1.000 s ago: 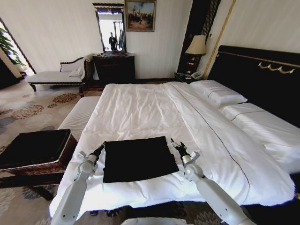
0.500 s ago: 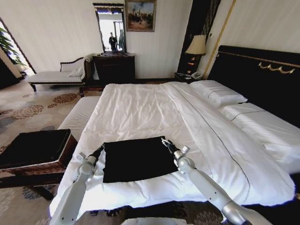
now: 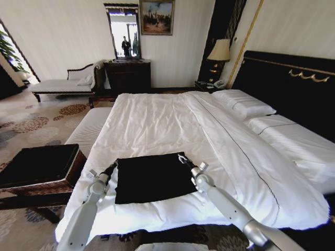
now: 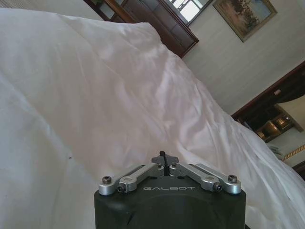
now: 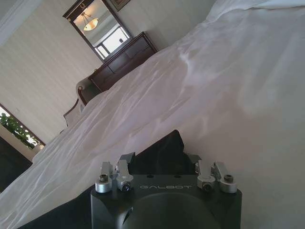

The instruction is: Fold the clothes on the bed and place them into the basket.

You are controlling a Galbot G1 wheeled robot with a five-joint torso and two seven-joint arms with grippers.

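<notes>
The clothes (image 3: 154,178), a black T-shirt folded into a flat rectangle, lie on the white bed (image 3: 157,120) near its foot. My left gripper (image 3: 111,167) rests on the sheet at the shirt's far left corner; in the left wrist view its fingertips (image 4: 164,157) are shut together over white sheet. My right gripper (image 3: 181,157) is at the shirt's far right corner, open, and the right wrist view shows black cloth (image 5: 162,148) between its spread fingers. The dark wicker basket (image 3: 39,167) stands on a low dark wooden table left of the bed.
A white striped bench (image 3: 89,128) runs along the bed's left side beyond the basket. Pillows (image 3: 243,104) and the black headboard (image 3: 293,89) are on the right. A dresser (image 3: 128,76) and a lamp (image 3: 220,51) stand at the far wall.
My right gripper has moved left from the bare sheet onto the shirt's far right corner. The left gripper and the shirt have stayed put.
</notes>
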